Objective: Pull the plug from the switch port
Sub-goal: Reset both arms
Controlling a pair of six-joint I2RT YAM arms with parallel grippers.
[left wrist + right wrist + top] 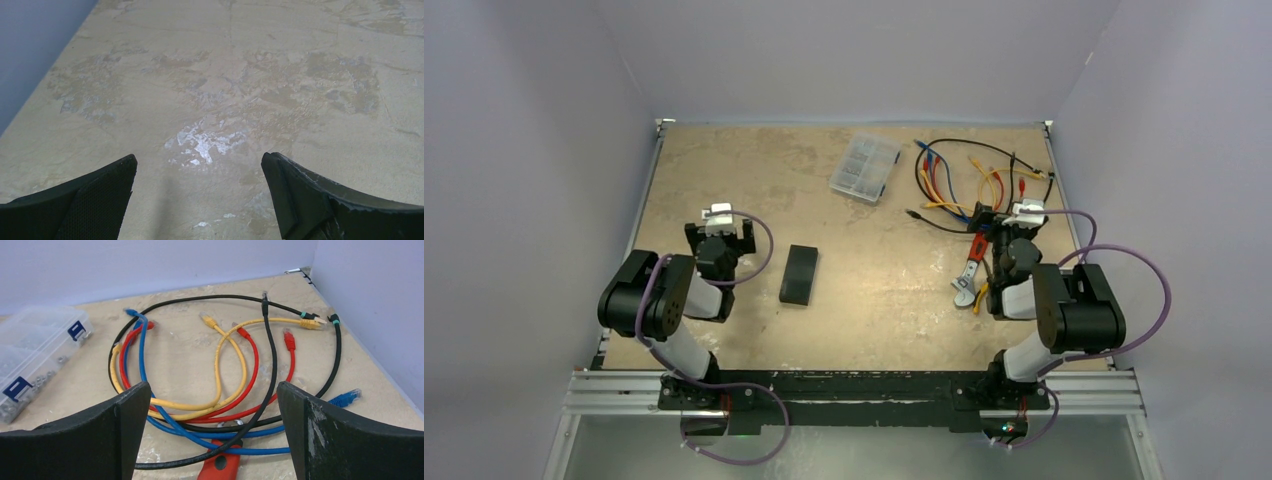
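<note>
The switch (799, 275), a small flat black box, lies on the table left of centre, to the right of my left gripper (720, 230); I see no cable joined to it in the top view. My left gripper (200, 160) is open over bare table. A loose tangle of blue, yellow, red and black cables (969, 180) with plugs on their ends lies at the back right. My right gripper (1014, 222) is open at the tangle's near edge. In the right wrist view (214, 386) the cables (220, 365) lie just ahead of its jaws. The switch shows in neither wrist view.
A clear plastic compartment case (866, 167) sits at the back centre and shows at the left of the right wrist view (35, 350). A red-handled wrench (972, 265) lies under the right gripper (220, 467). Walls close in the table's left, back and right sides.
</note>
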